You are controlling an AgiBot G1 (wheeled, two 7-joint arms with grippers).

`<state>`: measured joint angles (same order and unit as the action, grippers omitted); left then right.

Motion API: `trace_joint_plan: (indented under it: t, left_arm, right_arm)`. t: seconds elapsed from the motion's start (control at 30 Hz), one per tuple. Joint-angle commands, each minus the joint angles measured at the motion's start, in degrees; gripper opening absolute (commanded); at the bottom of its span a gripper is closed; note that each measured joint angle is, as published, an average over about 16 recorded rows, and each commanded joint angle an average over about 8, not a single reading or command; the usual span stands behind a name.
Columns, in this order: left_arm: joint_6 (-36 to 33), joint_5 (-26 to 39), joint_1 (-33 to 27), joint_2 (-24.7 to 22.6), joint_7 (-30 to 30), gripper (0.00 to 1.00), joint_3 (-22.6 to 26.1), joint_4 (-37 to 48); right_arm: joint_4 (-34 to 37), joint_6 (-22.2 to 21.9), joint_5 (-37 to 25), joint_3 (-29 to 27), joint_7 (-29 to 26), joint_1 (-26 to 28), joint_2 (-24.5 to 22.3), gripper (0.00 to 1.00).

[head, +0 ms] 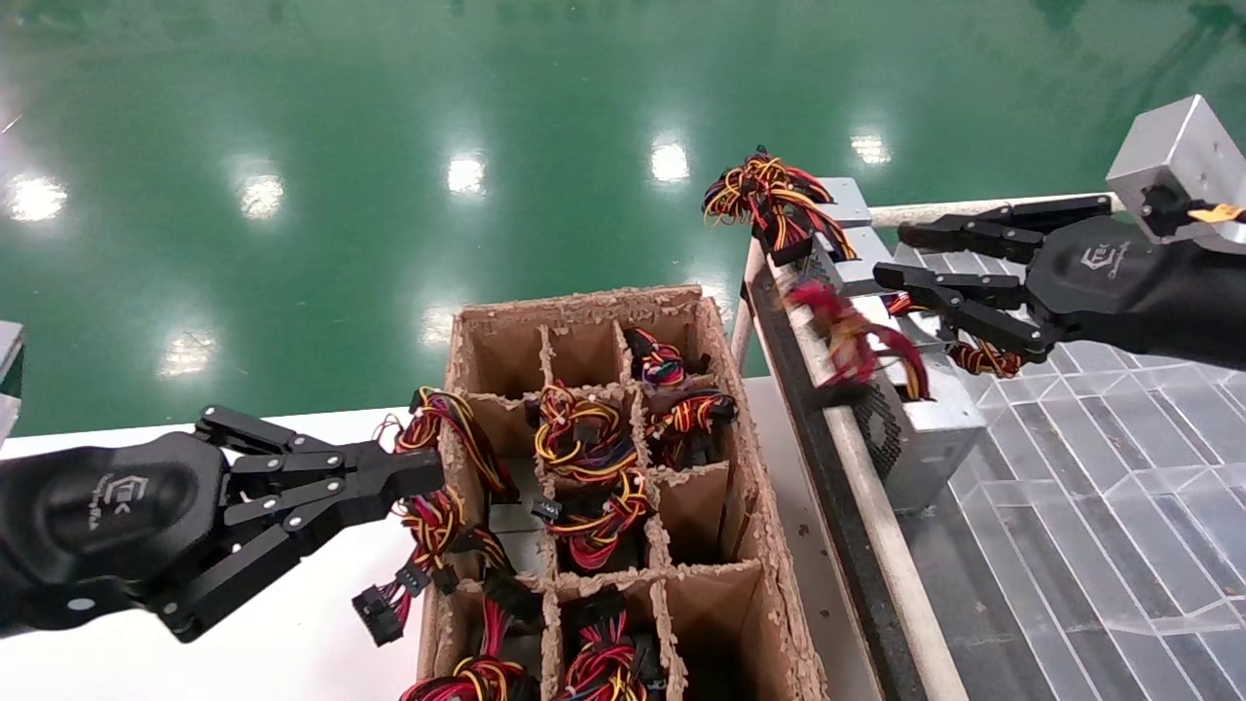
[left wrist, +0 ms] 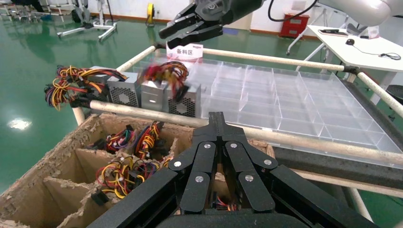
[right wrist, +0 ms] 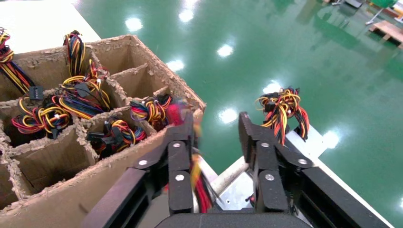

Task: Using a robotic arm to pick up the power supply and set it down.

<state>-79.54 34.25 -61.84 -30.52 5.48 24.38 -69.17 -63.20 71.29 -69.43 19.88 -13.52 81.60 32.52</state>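
The right gripper (head: 920, 263), the robotic arm at work, hangs at the far right above the rack (head: 1071, 506) of clear trays, its fingers (right wrist: 256, 156) spread apart with nothing between them. Just below and a little to the left, the power supply (head: 915, 428) sits on the rack's left edge beside the padded rail (head: 857, 458), its red wires (head: 847, 331) blurred as if swinging loose. Two more supplies (left wrist: 123, 92) stand farther along the same edge, their wire bunches (head: 769, 200) spilling over the far corner.

By the look of it this is the set-down step, at or just past release: the unit rests on the rack and the open fingers hold no part of it. The next move calls for a straight lift clear of the wires so no finger catches a loop, then a swing left toward the cardboard box (head: 740, 545) for another unit.

The left gripper (head: 428, 472) is parked at the near left, fingers closed together and holding nothing, its tip near the box's left wall where cables (head: 428, 526) hang over. The box's cells hold further wire bundles (head: 584, 438).
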Motion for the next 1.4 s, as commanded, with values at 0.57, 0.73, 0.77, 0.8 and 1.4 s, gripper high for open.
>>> trace_joint_plan:
  t: [0.57,0.73,0.77,0.8,1.4]
  left_arm:
    - [0.0,0.0,0.0,0.0,0.0,0.03,0.0,0.0]
    - [0.0,0.0,0.0,0.0,0.0,0.66,0.0,0.0]
    - [0.0,0.0,0.0,0.0,0.0,0.78,0.0,0.0]
    - [0.0,0.0,0.0,0.0,0.0,0.91,0.0,0.0]
    - [0.0,0.0,0.0,0.0,0.0,1.00,0.0,0.0]
  right_arm:
    - [-3.0,2.2,6.1,-1.6,1.7,-3.6,0.5,1.00]
    - [-3.7,3.4,8.2,-1.8,1.8,-5.1,0.7,1.00]
    - [-3.8,3.6,8.6,-1.8,1.8,-5.5,0.7,1.00]
    - [-4.0,3.9,9.0,-1.9,1.8,-5.8,0.7,1.00]
    - [-6.6,8.1,16.5,-2.7,2.2,-11.5,1.5,1.00]
